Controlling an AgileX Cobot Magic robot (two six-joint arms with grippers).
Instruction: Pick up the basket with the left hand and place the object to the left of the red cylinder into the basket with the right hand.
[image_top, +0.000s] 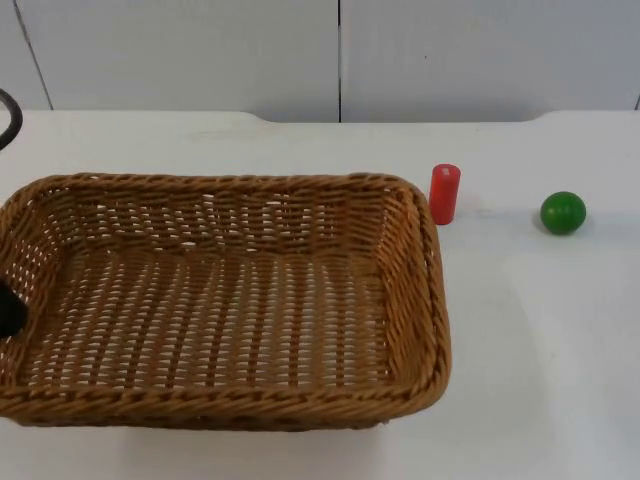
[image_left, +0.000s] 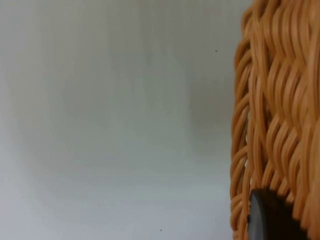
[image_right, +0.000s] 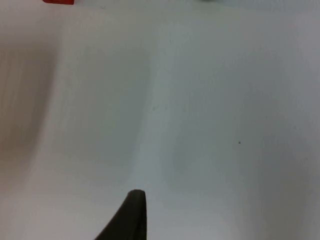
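A large brown wicker basket (image_top: 225, 300) takes up the left and middle of the table in the top view. My left gripper (image_top: 8, 312) sits at the basket's left rim, shut on the woven wall (image_left: 272, 120). A red cylinder (image_top: 444, 193) stands upright just beyond the basket's far right corner. A green ball (image_top: 563, 212) lies to the right of the cylinder. My right gripper (image_right: 132, 220) hangs over bare white table, with the red cylinder (image_right: 58, 1) far ahead of it.
The white table (image_top: 540, 350) runs back to the grey partition wall (image_top: 340, 55). Open table surface lies to the right of the basket and in front of the ball.
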